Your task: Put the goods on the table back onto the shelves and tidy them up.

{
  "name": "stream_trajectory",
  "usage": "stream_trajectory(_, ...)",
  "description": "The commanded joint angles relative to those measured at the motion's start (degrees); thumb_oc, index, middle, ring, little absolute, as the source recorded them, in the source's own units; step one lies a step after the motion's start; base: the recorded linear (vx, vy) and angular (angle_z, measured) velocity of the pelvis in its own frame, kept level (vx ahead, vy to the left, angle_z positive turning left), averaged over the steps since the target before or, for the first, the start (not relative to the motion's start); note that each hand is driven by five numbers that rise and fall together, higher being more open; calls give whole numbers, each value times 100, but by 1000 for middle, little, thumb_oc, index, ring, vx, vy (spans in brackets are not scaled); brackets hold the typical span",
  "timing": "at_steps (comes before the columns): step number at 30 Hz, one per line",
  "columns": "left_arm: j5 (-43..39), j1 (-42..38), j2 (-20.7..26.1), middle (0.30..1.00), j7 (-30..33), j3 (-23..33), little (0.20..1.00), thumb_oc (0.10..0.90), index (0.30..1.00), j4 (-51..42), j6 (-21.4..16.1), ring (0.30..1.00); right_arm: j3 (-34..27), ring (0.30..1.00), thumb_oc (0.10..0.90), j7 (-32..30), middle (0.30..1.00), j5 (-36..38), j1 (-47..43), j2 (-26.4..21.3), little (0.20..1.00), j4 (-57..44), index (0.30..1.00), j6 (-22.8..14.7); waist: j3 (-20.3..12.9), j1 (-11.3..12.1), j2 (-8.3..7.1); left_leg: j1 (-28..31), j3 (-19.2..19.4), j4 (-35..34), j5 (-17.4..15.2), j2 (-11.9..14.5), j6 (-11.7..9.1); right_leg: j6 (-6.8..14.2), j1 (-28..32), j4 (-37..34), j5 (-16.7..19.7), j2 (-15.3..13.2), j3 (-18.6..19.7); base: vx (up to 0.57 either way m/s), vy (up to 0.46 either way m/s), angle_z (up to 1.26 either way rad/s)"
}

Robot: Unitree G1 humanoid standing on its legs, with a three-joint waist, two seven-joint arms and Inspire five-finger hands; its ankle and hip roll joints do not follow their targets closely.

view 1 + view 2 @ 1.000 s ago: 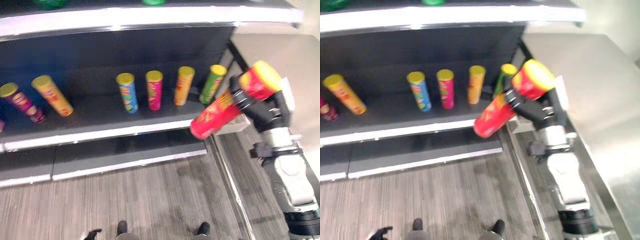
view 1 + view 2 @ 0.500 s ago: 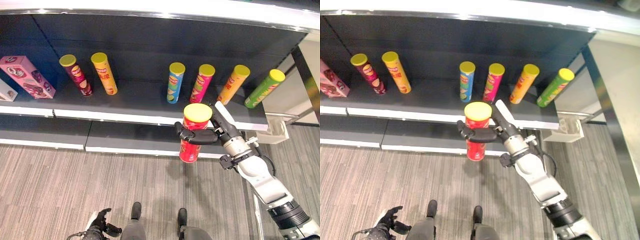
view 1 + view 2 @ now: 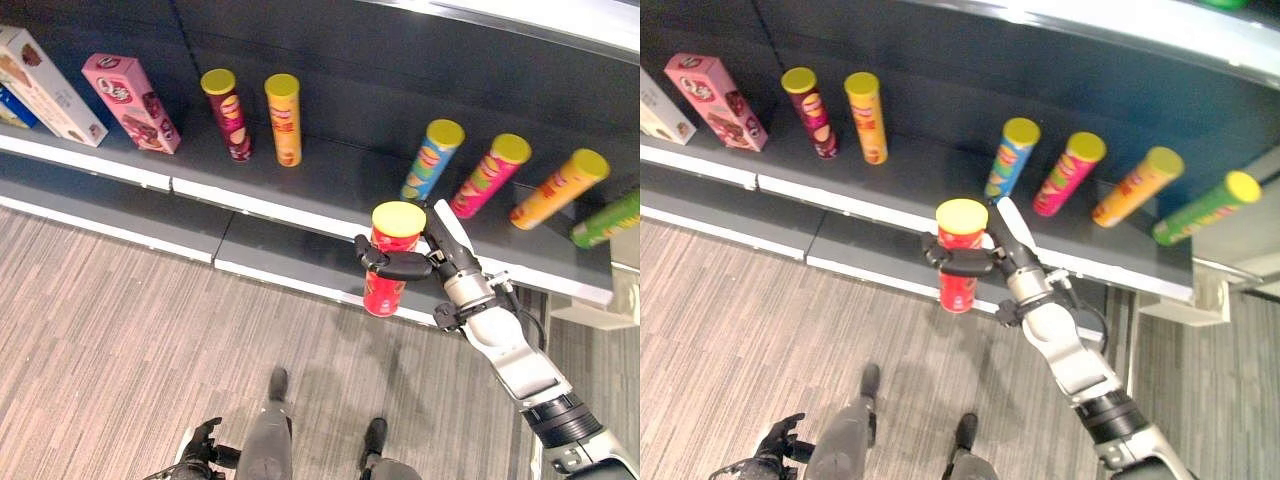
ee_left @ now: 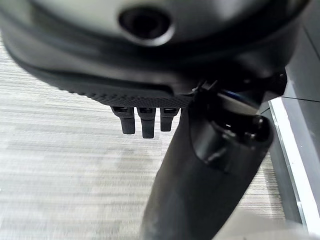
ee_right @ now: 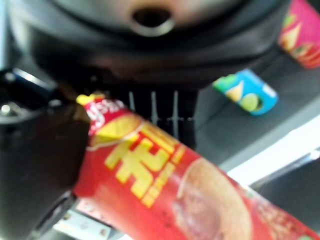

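You see a red cardboard-looking tube can point(image 3: 386, 270) with glossy printed wrap and smooth yellow plastic lid, dark matt plastic right hand point(image 3: 432, 262) curled round it, dark matt metal-looking shelf point(image 3: 330, 190) with pale smooth front edge, grey wood-grain floor point(image 3: 110, 330), pink glossy paper box point(image 3: 132, 102)

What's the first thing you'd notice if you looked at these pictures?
The red can with the yellow lid, held upright in the robot's right hand in front of the shelf. Behind it a row of bright cans stands on that shelf: a blue can, a pink can and an orange can to its right. Far left on the shelf stands a pink box.
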Motion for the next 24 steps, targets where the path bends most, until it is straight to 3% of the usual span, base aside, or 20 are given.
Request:
stream_trajectory(1, 258, 15, 371, 900, 272, -209, 900, 800, 900, -42, -108, 900, -234, 300, 400, -375, 300, -208, -699, -243, 300, -780, 300, -478, -699, 116, 237, 585, -198, -363, -598, -22, -19, 308, -367, 40, 58, -77, 94, 129, 248, -22)
stream_trajectory(3, 207, -15, 439, 900, 297, -132, 900, 800, 900, 0, -64, 900, -144, 300, 400, -392, 300, -336, -830, -89, 300, -729, 300, -399, -621, 144, 238, 722, -76, -290, -761, -195, 219, 337, -697, 702, 239, -330, 296, 98, 256, -38)
stream_trajectory(6, 150, -73, 480, 900, 345, -166, 900, 800, 900, -4, -83, 900, 11, 300, 400, -490, 300, -408, -1029, -11, 300, -672, 300, -420, -417, 91, 335, 813, 12, -303, -814, -186, 293, 317, -1158, 1217, 325, -281, 466, 5, 121, -39)
stream_trajectory(7, 98, -122, 478, 900, 354, -196, 900, 800, 900, -8, -102, 900, 31, 300, 400, -518, 300, -396, -1124, 4, 300, -655, 300, -433, -339, 40, 341, 872, 8, -331, -834, -187, 285, 283, -1348, 1125, 393, -222, 483, 77, -95, -10)
stream_trajectory(8, 27, -286, 532, 900, 338, -291, 900, 800, 900, -39, -111, 900, -42, 300, 400, -690, 300, -428, -1165, -91, 300, -590, 300, -478, -221, -138, 297, 892, -51, -411, -829, -183, 227, 320, -1605, 519, 476, 24, 719, 107, -151, -1)
stream_trajectory(10, 51, -183, 459, 900, 314, -310, 900, 800, 900, -179, -95, 900, -156, 300, 400, -686, 300, -456, -988, -56, 300, -691, 300, -362, -282, -187, 228, 865, -262, -354, -880, -233, 190, 350, -1365, 189, 588, 67, 881, 166, -210, 43)
stream_trajectory(16, -56, -84, 179, 900, 452, -527, 900, 800, 900, -256, -133, 900, -87, 300, 400, -1277, 300, -1229, -1070, 183, 300, -545, 300, -333, -300, -126, 343, 745, -605, -464, -704, -22, 37, 263, -1157, 120, 468, 166, 440, 85, -153, 67)
stream_trajectory(18, -52, -76, 166, 900, 614, -639, 900, 800, 900, -293, -151, 900, -10, 300, 400, -1772, 300, -1702, -1349, 345, 300, -363, 300, -240, -228, -1, 418, 706, -680, -523, -668, -34, 29, 279, -1134, 113, 438, 141, 340, 14, 20, 28)
stream_trajectory(19, 59, -71, 179, 900, 818, -778, 900, 800, 900, -253, -198, 900, 7, 300, 400, -2481, 300, -2202, -1639, 572, 300, -4, 300, -152, -108, 156, 543, 587, -748, -534, -648, -115, 45, 316, -1184, 85, 478, 51, 263, -39, 72, 27)
stream_trajectory(24, 51, -132, 184, 900, 939, -844, 900, 800, 900, -293, -245, 900, -138, 300, 400, -3005, 300, -2528, -1839, 590, 300, 319, 300, 22, 21, 257, 655, 386, -775, -484, -645, -204, 65, 359, -1327, 48, 560, -50, 259, -32, 47, 21)
